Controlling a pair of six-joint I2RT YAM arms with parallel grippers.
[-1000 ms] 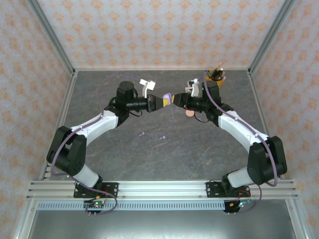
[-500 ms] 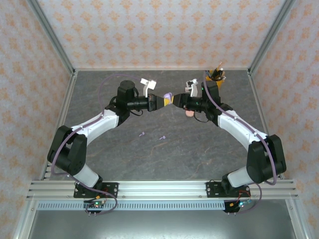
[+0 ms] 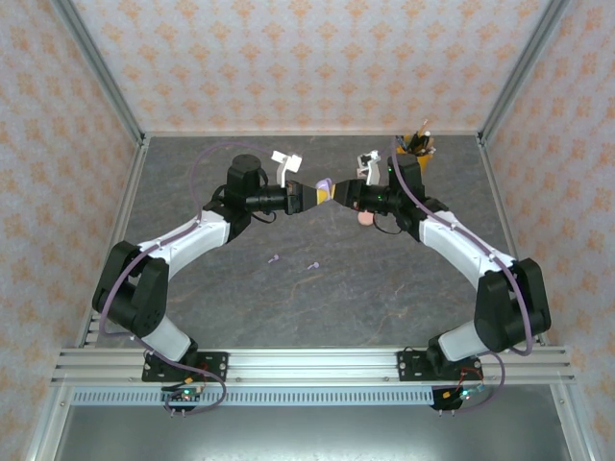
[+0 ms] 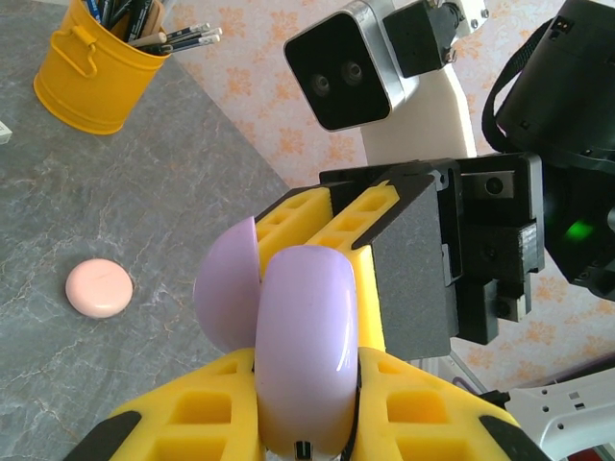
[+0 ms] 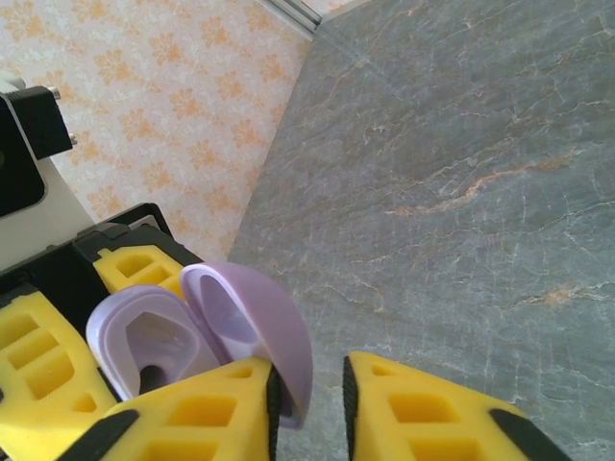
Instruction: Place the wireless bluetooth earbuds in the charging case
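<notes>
The lilac charging case is held off the table at mid-height, and my left gripper is shut on its base. Its lid stands open, showing the hollow inside. My right gripper faces the left one, and the lid's edge sits between its yellow fingers. The lid touches the left finger, with a gap to the right finger. In the top view both grippers meet at the case. Two lilac earbuds lie on the table nearer the arms' bases.
A closed pale pink round case lies on the grey table under the right arm, also in the left wrist view as the pink case. A yellow pencil cup stands at the back right corner. Patterned walls enclose the table.
The right gripper's jaws have narrowed around the open lid, and it has edged slightly left towards the case. The left arm and case have stayed put.
</notes>
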